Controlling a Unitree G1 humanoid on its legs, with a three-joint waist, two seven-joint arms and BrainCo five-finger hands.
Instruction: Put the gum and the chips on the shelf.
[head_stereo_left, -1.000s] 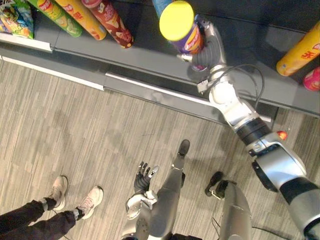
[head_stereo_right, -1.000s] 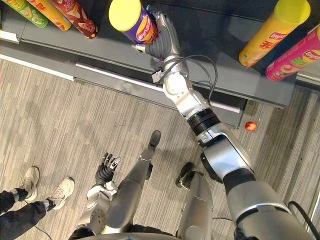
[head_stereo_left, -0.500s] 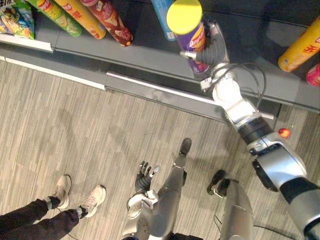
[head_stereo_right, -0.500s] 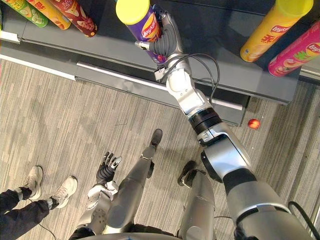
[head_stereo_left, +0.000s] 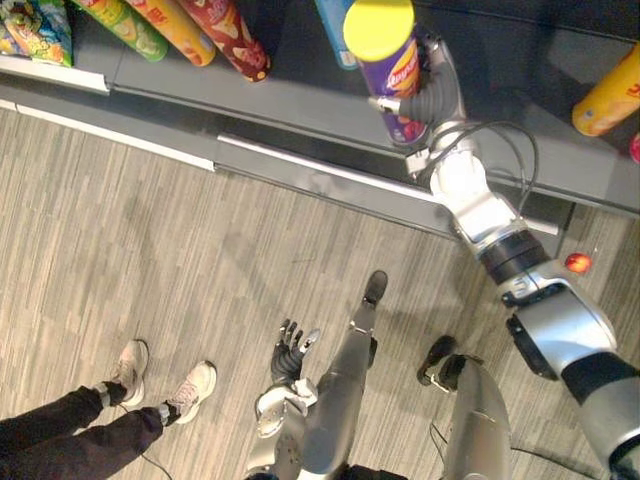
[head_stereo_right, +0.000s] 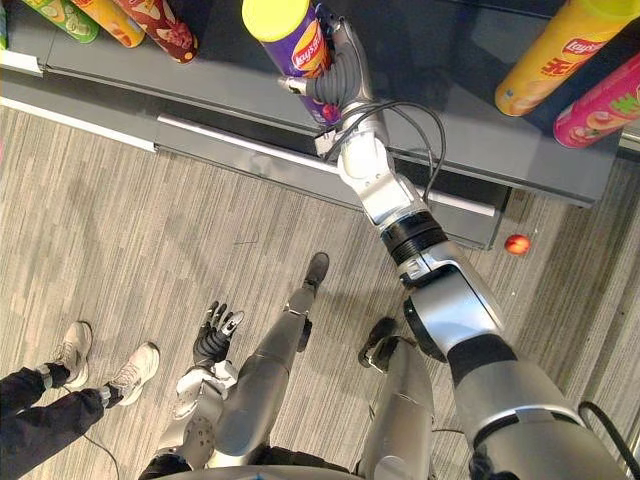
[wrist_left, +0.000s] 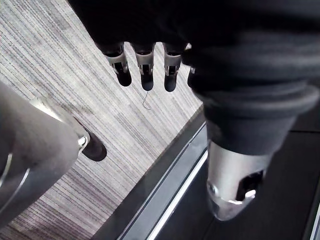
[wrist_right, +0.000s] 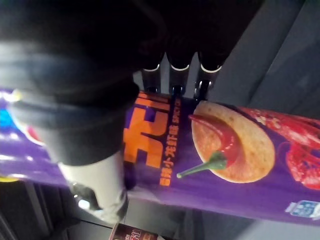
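Note:
A purple chips can (head_stereo_left: 401, 82) with a yellow lid stands nearly upright over the dark grey shelf (head_stereo_left: 300, 108). My right hand (head_stereo_left: 437, 96) is shut on the can's side, fingers curled round it (wrist_right: 172, 75), thumb on the near side. Whether the can's base touches the shelf is hidden. The can's purple wall with a chip and chilli picture (wrist_right: 227, 150) runs across the right wrist view. My left hand (head_stereo_left: 291, 351) hangs low beside me over the floor, fingers (wrist_left: 145, 67) straight and holding nothing.
Red (head_stereo_left: 238, 38), orange (head_stereo_left: 178, 22) and green (head_stereo_left: 128, 26) cans lean at the shelf's left, beside a snack bag (head_stereo_left: 38, 30). A blue can (head_stereo_left: 334, 22) stands behind the purple one. A yellow can (head_stereo_left: 606, 98) is at the right. A small red ball (head_stereo_left: 577, 263) lies on the floor. A person's legs (head_stereo_left: 120, 395) are at lower left.
My right hand has carried the purple can to the right, a little nearer the shelf's front edge, and turned it more upright. The person's feet have shifted a little. The left hand has stayed still.

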